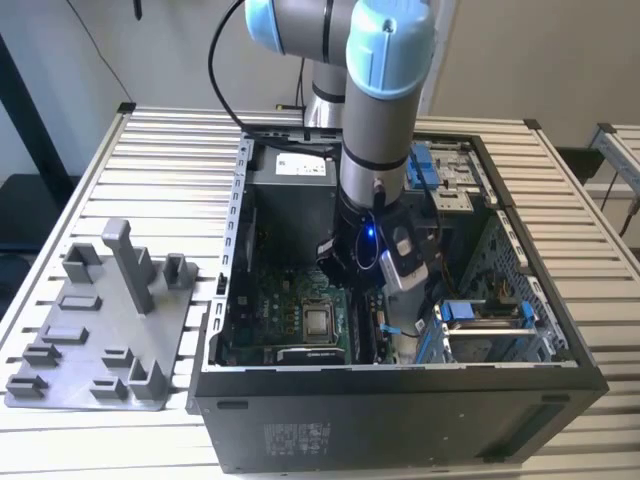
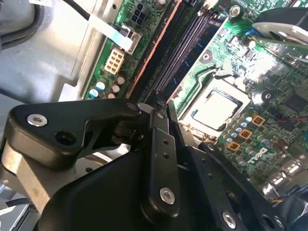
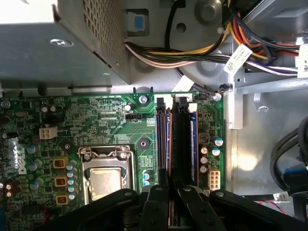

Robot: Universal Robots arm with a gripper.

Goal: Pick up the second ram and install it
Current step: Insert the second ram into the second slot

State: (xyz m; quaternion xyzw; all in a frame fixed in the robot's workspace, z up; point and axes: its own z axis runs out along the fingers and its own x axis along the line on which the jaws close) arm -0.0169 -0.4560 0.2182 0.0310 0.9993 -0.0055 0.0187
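Note:
My gripper [image 1: 348,280] reaches down into the open computer case [image 1: 400,400], over the memory slots beside the processor socket [image 1: 320,322]. The second ram [image 3: 181,144] is a slim dark strip seen edge-on. It stands along one of the long slots and runs from the slot's end clip to my fingertips. In both wrist views the gripper [image 3: 173,195] [image 2: 156,102] has its black fingers [image 3: 156,202] pinched close together on the near part of that strip [image 2: 168,48]. How deep the strip sits in its slot cannot be told.
A parallel black slot [image 3: 161,144] lies right beside the strip. The processor socket [image 3: 105,180] is close by on the green board. The grey power supply box [image 3: 48,43] and a cable bundle [image 3: 192,53] lie beyond the slots. A grey fixture plate with blocks [image 1: 100,320] sits outside the case at the exterior view's left.

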